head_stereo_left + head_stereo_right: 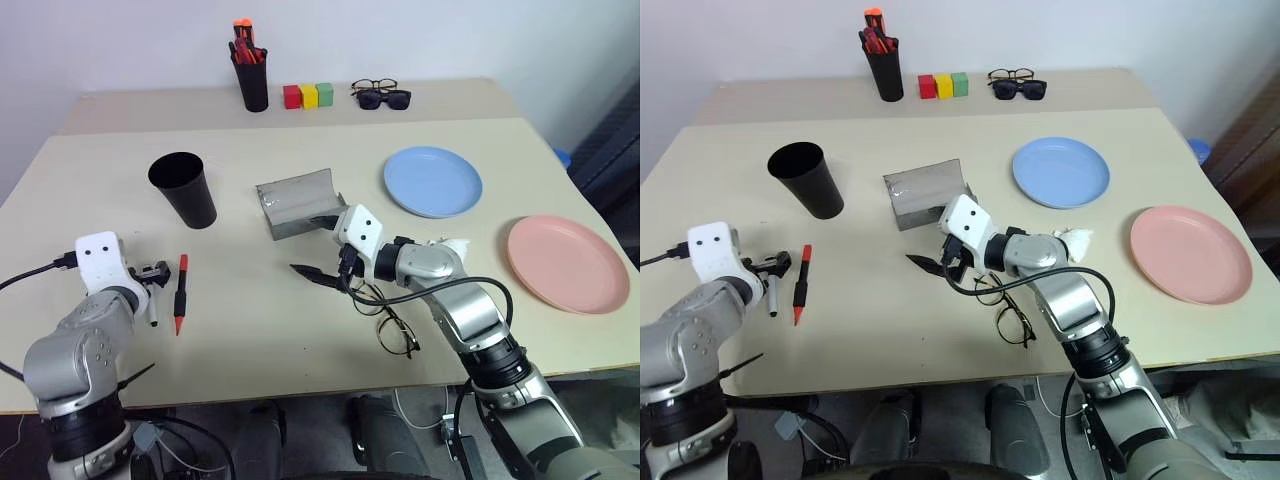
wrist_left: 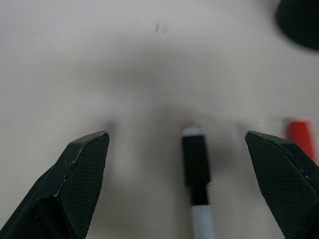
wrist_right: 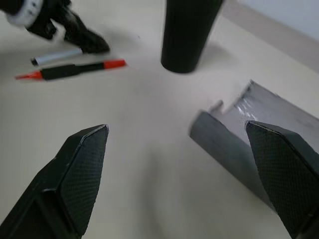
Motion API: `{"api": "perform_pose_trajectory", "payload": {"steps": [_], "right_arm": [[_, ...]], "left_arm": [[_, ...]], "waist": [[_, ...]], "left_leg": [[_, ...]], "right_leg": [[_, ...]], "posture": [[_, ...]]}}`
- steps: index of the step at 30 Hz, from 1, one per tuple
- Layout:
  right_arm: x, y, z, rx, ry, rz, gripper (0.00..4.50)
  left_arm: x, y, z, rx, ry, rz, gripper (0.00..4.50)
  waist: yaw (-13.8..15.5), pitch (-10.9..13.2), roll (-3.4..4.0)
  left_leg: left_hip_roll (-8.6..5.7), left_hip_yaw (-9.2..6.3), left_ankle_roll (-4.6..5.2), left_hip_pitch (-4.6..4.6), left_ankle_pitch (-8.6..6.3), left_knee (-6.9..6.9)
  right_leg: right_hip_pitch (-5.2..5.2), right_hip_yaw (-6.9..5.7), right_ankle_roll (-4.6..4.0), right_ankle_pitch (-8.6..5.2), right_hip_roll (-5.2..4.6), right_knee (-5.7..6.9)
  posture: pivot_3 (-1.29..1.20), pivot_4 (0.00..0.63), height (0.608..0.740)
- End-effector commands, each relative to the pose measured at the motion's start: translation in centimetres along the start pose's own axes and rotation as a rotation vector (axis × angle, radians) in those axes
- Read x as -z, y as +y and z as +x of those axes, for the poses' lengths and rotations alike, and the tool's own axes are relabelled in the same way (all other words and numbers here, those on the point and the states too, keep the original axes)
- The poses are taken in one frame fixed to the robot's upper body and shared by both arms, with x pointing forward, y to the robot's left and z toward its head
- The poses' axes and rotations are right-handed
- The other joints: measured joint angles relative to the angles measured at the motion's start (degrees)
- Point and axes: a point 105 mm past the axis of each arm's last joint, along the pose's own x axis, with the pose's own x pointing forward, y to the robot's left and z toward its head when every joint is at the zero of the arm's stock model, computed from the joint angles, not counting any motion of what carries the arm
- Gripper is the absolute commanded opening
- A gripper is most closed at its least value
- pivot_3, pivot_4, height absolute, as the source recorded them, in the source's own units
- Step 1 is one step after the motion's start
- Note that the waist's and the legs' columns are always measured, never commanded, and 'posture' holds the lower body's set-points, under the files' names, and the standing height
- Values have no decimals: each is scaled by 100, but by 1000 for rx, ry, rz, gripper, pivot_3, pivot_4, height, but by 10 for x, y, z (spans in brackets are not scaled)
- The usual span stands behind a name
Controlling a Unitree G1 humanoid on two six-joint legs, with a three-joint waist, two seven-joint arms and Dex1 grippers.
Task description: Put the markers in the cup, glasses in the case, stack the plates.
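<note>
My left gripper (image 1: 152, 272) is open low over the table, and the white marker with a black cap (image 2: 195, 164) lies between its fingers. The red marker (image 1: 181, 293) lies just to its right. The black cup (image 1: 185, 188) stands upright behind them. My right gripper (image 1: 318, 246) is open and empty, hovering just in front of the open grey case (image 1: 295, 200). The wire-frame glasses (image 1: 392, 322) lie on the table under my right forearm. Further right are the blue plate (image 1: 432, 181) and, nearer the edge, the pink plate (image 1: 567, 263), lying apart.
On the raised back ledge stand a black pen pot (image 1: 252, 75) with red and orange pens, three coloured blocks (image 1: 307, 96), and black sunglasses (image 1: 384, 99) with dark-framed spectacles behind them. The table's front edge runs just before the glasses.
</note>
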Motion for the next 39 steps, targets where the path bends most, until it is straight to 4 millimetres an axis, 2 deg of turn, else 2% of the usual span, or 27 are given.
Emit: {"api": "perform_pose_trajectory", "payload": {"steps": [1,2,3,4,6,11,12,14,15,17,18,20,23,24,27,30,33,35,39], "right_arm": [[-14,5,-1,13,-41,-34,4500],[-14,7,0,15,-44,-33,4500],[-15,8,1,18,-45,-32,4500],[-15,9,1,20,-49,-31,4500],[-15,8,0,28,-53,-28,4500],[-20,8,6,29,-71,-31,4500],[-21,8,7,26,-75,-33,4500],[-23,7,10,22,-83,-38,4500],[-24,7,11,22,-87,-40,4500],[-28,4,15,25,-105,-41,4500],[-32,2,17,34,-121,-39,4500],[-40,-5,23,69,-161,-36,4500],[-57,-23,34,182,-237,-23,4500],[-61,-26,37,201,-251,-21,4500],[-69,-28,43,229,-285,-13,4500],[-73,-27,45,239,-301,-13,4500],[-73,-26,44,257,-306,-7,4500],[-72,-26,42,268,-305,-5,4500],[-70,-28,39,281,-300,-5,4500]], "left_arm": [[-2,10,1,-31,37,-20,4465],[-2,11,1,-26,42,-22,4465],[-3,11,1,-23,38,-27,3944],[-6,12,0,-23,26,-32,3683],[-10,13,0,-32,11,-41,2775],[-14,22,0,-61,3,-40,134],[-16,23,0,-66,-7,-37,56],[-34,28,-2,-93,-100,-40,56],[-49,31,-4,-105,-181,-52,56],[-101,32,-18,-138,-451,-51,56],[-131,27,-30,-128,-606,-47,56],[-170,13,-46,-81,-801,-30,56],[-216,-25,-63,27,-1024,25,56],[-225,-34,-65,49,-1064,27,56],[-242,-63,-59,112,-1132,55,56],[-242,-83,-45,143,-1139,103,56],[-231,-99,-27,158,-1141,169,56],[-219,-102,-14,159,-1119,176,56],[-203,-104,-2,176,-1093,163,56]], "waist": [[4,-1,-2],[-2,-1,-2],[-13,-1,-2],[-23,-1,-2],[-26,-1,-2],[-17,-2,-3],[-17,-2,-3],[-18,-1,-3],[-17,-1,-4],[-2,8,-21],[8,10,-35],[24,5,-51],[41,5,-50],[72,5,-48],[123,4,-48],[112,5,-47],[101,5,-47],[102,5,-47],[111,5,-47]], "left_leg": [[-1,0,0,1,0,0],[-1,0,0,1,0,0],[0,0,0,3,0,-1],[0,0,0,5,0,-2],[2,0,0,8,0,-4],[1,0,-1,6,0,-3],[1,0,-1,6,0,-3],[1,0,-1,6,1,-3],[1,0,-1,6,1,-3],[1,-1,-4,5,2,-4],[3,-4,-10,3,5,-4],[3,-9,-18,-5,10,-5],[-1,-1,-20,-6,10,-7],[-2,-1,-21,-6,11,-9],[-3,1,-22,-5,12,-9],[-2,1,-21,-6,11,-13],[-1,2,-20,-8,11,-14],[-1,1,-20,-8,11,-15],[-1,2,-20,-12,11,-13]], "right_leg": [[3,-1,0,0,-1,-1],[3,-1,1,0,-1,-2],[3,-1,1,0,-1,-1],[3,-1,1,0,0,1],[2,0,0,0,3,2],[2,0,0,0,1,2],[2,0,0,0,1,2],[2,0,0,1,1,1],[2,0,0,1,0,1],[1,-1,-1,1,1,2],[-1,-5,-2,2,1,3],[-5,-10,-4,3,1,0],[-3,-7,3,7,-6,-8],[-3,-7,4,8,-6,-10],[-3,-6,6,8,-6,-9],[-5,-6,6,9,-4,-9],[-14,-6,6,9,-3,-3],[-17,-6,6,9,-2,0],[-18,-6,6,9,-3,0]], "posture": [[0,150,740],[0,150,740],[0,150,740],[0,150,740],[0,150,740],[0,150,740],[0,150,740],[0,150,740],[0,150,740],[0,150,740],[0,150,740],[0,150,740],[0,150,740],[0,150,740],[0,150,740],[0,150,740],[0,150,740],[0,150,740],[0,150,740]]}}
